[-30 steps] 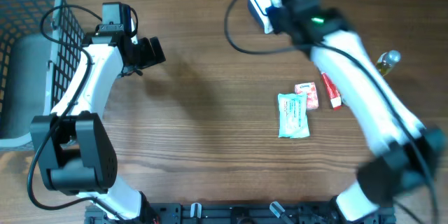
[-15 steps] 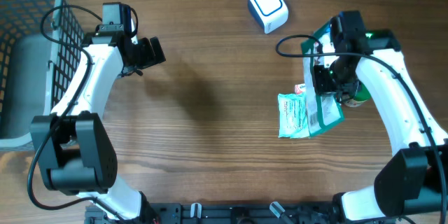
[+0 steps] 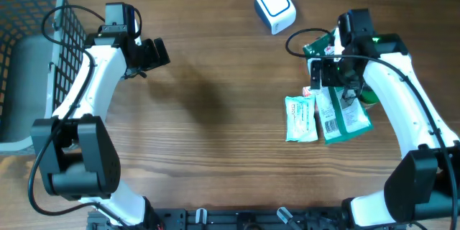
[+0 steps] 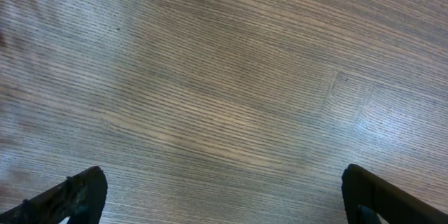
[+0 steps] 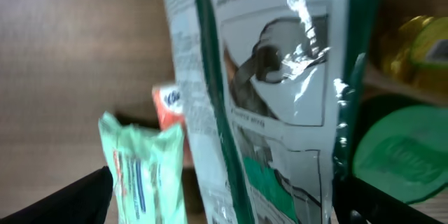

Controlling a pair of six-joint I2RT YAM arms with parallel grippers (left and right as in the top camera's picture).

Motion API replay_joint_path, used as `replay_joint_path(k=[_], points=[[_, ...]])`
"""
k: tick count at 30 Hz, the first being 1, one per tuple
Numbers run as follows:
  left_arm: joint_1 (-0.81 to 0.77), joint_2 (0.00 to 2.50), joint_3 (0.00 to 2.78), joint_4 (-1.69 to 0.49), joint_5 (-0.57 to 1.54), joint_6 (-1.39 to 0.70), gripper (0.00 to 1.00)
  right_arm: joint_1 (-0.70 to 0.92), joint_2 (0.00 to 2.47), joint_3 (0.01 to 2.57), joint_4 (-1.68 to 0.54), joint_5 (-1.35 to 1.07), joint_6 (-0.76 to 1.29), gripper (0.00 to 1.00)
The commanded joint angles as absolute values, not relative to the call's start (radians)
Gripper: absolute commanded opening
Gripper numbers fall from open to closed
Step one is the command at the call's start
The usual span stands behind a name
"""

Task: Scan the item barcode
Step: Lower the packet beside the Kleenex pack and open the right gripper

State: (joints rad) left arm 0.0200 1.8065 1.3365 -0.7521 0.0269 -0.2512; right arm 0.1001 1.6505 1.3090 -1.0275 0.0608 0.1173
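Your left gripper (image 3: 158, 53) and right gripper (image 3: 325, 73) both hang with fingers spread and empty; the green-and-white plastic pouch (image 3: 343, 118) lies on the wooden counter (image 3: 215, 136), well apart from the white cube scanner (image 3: 274, 6), its scan unconfirmed.

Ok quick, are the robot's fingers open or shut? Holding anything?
Left fingers: open, holding nothing.
Right fingers: open, spread around the green packet, not gripping it.
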Motion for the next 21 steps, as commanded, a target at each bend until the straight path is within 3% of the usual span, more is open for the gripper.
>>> replay_joint_path(k=[1,21], points=[[0.021,1.816,1.339,-0.749,0.021,-0.239,1.00,0.098,1.653,1.302,-0.977,0.119,0.165,1.00],[0.021,1.816,1.339,-0.749,0.021,-0.239,1.00,0.098,1.653,1.302,-0.813,0.157,0.160,1.00]])
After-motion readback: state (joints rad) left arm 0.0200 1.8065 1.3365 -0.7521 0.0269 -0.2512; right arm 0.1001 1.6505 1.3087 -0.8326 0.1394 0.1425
